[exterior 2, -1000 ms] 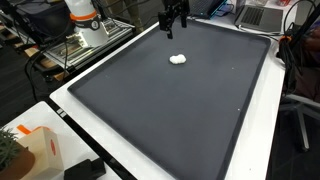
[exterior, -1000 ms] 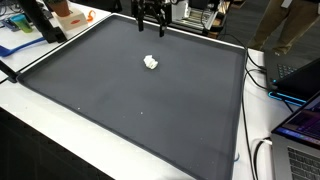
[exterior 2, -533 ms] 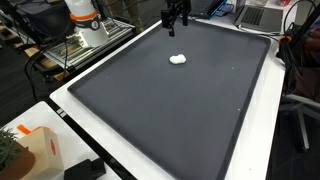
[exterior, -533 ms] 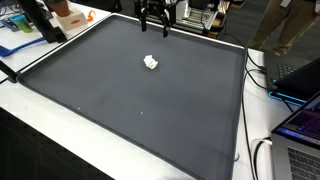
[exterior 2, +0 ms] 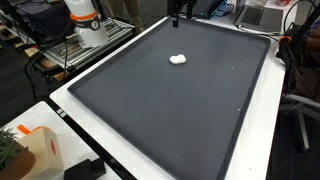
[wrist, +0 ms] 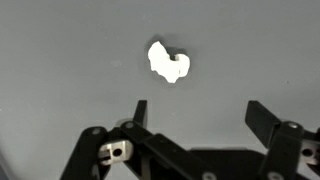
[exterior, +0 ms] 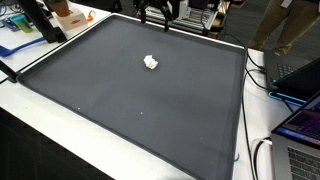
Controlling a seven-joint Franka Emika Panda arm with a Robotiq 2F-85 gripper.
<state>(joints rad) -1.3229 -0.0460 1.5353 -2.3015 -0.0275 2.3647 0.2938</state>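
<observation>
- Fingers [wrist: 140, 112] spread wide, nothing between them, touching nothing.
- White crumpled lump [wrist: 170, 62] lies alone on the dark surface [exterior: 150, 115], toward the edge where the arm comes in (paper or cloth, can't tell).
- Wrist view: the lump sits ahead of the fingertips, within the span between them, off centre toward one finger.
- In both exterior views the fingers hang high over the lump [exterior: 151, 62] [exterior 2: 178, 58], well apart from it.
- Lump is blobby, with no clear long axis.
</observation>
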